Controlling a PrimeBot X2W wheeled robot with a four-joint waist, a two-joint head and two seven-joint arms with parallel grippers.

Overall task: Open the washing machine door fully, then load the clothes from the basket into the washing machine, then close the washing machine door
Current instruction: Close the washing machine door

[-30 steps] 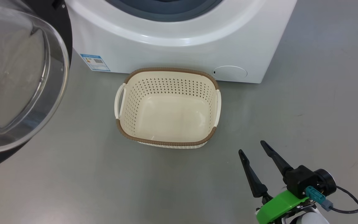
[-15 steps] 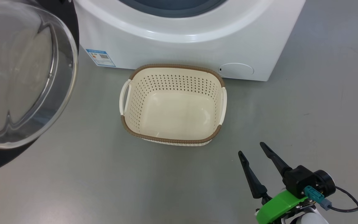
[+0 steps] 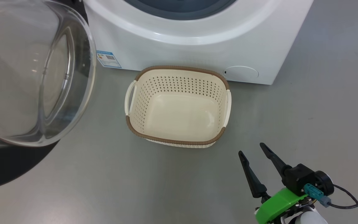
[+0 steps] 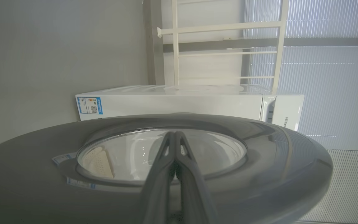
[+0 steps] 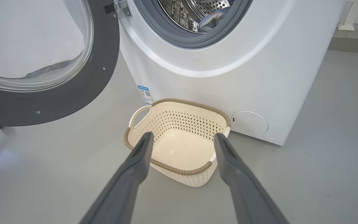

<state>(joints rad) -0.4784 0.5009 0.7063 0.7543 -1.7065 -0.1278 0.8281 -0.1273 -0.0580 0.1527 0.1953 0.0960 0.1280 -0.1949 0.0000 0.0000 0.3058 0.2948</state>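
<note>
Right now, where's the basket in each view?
Head view: basket at centre, just before the washer.
Left wrist view: lower left, seen through the door glass.
Right wrist view: lower centre, before the washer.
Shared landmark: blue label on the washer.

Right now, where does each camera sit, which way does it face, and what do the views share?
Head: on the head, facing down at the basket, the washer and the open door; open right hand at lower right.
Left wrist: on the left arm, facing the door's outer face, washer beyond; shut left hand at bottom middle.
Right wrist: on the right arm, facing basket and drum; its spread fingers rise from below.
Shared: head and right wrist both show basket, door, washer.
</note>
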